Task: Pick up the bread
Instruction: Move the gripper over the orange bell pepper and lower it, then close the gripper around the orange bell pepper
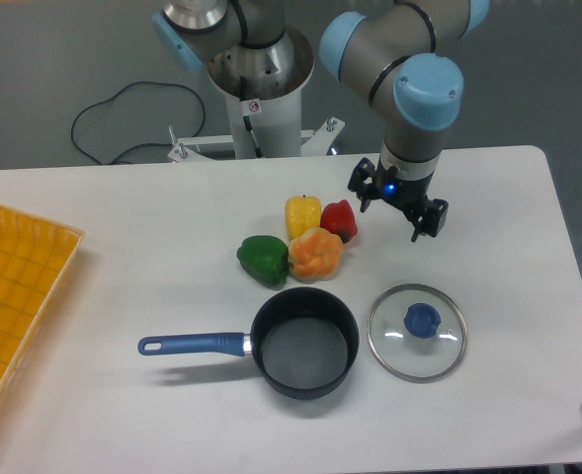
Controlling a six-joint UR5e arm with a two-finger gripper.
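The claw [397, 205] hangs open and empty above the white tabletop [123, 217], at about three o'clock from the lumpy peach bread [315, 253]. The bread sits wedged against smooth green [263, 260], yellow [303, 213] and red peppers [339, 219], likely crowding any grasp.

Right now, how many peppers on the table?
3. Yellow pepper at the back of the cluster, red pepper right beside it, green pepper front left, next to the bread. None seem hidden.
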